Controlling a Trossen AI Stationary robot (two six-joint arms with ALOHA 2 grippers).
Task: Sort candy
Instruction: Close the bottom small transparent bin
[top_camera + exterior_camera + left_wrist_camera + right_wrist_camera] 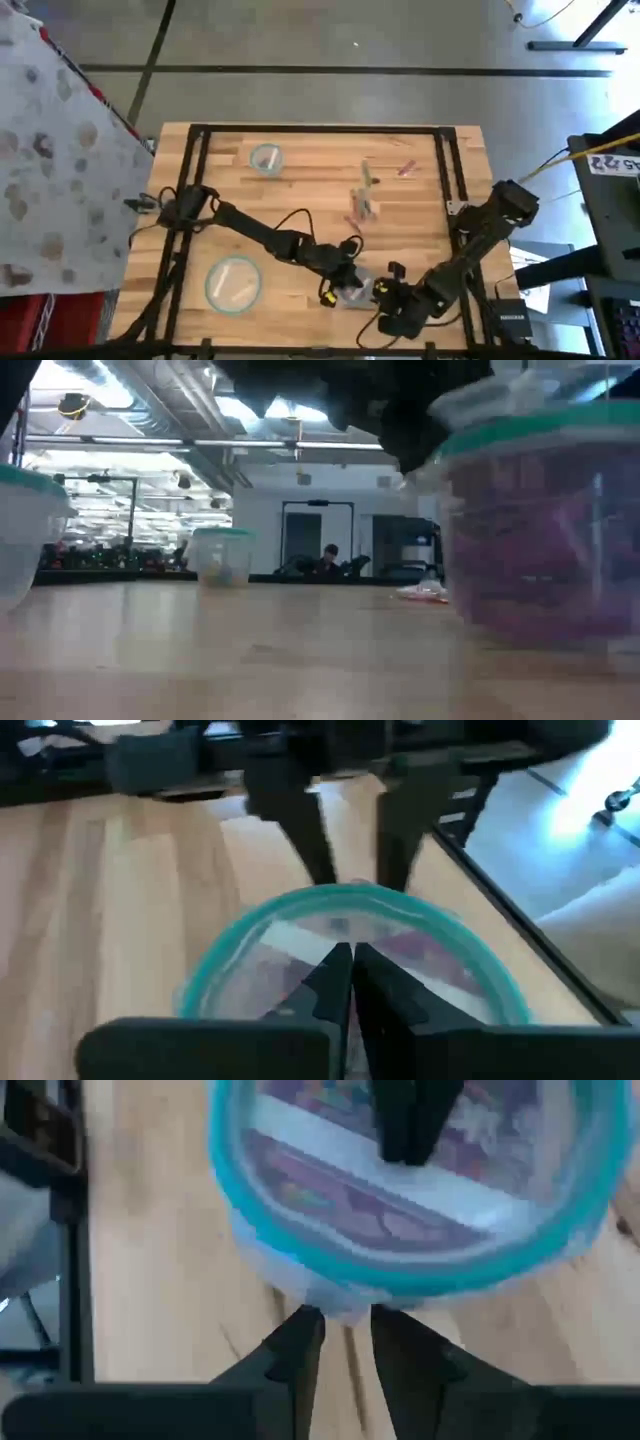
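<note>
We take the clear bowl (pixel 352 290) with the teal rim, near the front edge of the wooden worktop (pixel 310 215), as our landmark. It holds magenta-purple candy (pixel 400 1210), which the low view shows piled behind its clear wall and both wrist views show through the clear lid.

The left tool (pixel 350 970) hangs directly over this bowl, fingers pressed together with no gap between the tips (fully closed). We cannot see anything pinched between them; the tips point down at the packets inside, and we cannot tell whether they touch the lid.

The right tool (pixel 345 1330) sits at the bowl's outer edge, on the side towards the worktop's right front corner. Its fingers (pixel 300 1345) stand a little apart, and a small lip of the bowl's clear wall lies right at the gap between them. The grip is not yet closed on that rim, and any contact is partly hidden from us.

Away from the landmark bowl, towards the far edge of the worktop, a few loose sweets (pixel 365 205) lie in a small scatter, with a thin reddish piece (pixel 405 168) farther out beyond them. A second teal-rimmed bowl (pixel 233 283) sits well to the left of the landmark bowl, level with it, and a third, smaller bowl (pixel 266 158) stands near the far edge on the left.
</note>
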